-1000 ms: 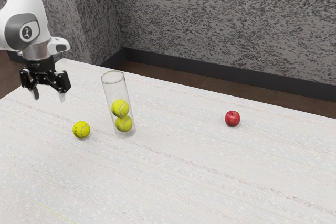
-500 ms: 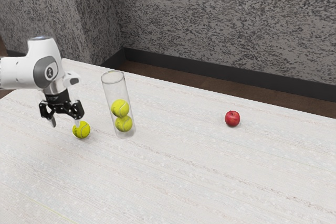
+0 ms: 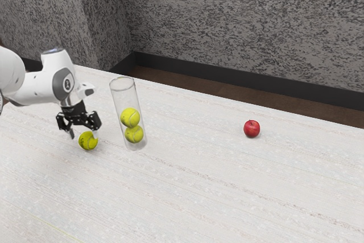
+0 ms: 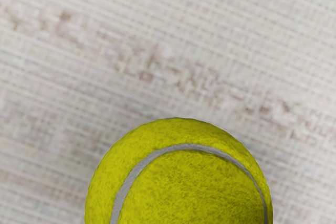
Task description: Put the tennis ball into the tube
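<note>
One black two-finger gripper, on a white arm that comes in from the exterior view's left; held low over the table, pointing down; fingers apart, clamped on nothing.

One loose tennis ball, yellow-green with a pale seam; on the table, directly below the gripper, at the level of its fingertips; one finger overlaps the ball's edge in the exterior view, though whether they touch I cannot tell; large and close under the hand in the wrist view, its seam curving over the top; outside the tube.

One clear tube, tall, standing on the table; near the gripper, toward the exterior view's right, its rim higher than the fingertips; within it two more balls, the upper ball stacked on the lower ball.

One red apple, with a short stem; on the table, well apart from the gripper, past the tube toward the exterior view's right.

One mottled grey wall, with a dark baseboard; behind the table, well apart from the gripper.
</note>
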Controlling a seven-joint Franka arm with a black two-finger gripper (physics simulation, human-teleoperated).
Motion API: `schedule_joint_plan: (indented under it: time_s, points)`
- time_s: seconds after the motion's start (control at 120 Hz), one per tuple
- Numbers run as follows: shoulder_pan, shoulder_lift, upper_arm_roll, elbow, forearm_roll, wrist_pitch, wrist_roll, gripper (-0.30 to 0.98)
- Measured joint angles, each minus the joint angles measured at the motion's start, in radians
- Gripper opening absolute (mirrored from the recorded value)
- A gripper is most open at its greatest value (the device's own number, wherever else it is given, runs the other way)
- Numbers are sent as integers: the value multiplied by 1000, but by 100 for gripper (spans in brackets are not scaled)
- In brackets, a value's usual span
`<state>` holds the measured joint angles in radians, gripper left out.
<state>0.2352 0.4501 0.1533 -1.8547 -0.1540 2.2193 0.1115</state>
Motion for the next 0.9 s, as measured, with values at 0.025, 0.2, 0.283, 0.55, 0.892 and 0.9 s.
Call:
schedule_joint_plan:
  time_s: [0.025, 0.2, 0.283, 0.55, 0.892, 0.9]
  points:
    - [3, 6, 0, 7, -4, 1, 6, 69]
    - [8, 36, 0, 35, -25, 2, 43, 69]
    - [8, 47, -6, 36, -35, 2, 58, 69]
    - [9, 75, -11, 37, -76, 4, 93, 69]
    - [9, 77, -10, 37, -108, 6, 123, 43]
    - [9, 77, -10, 37, -108, 6, 123, 42]
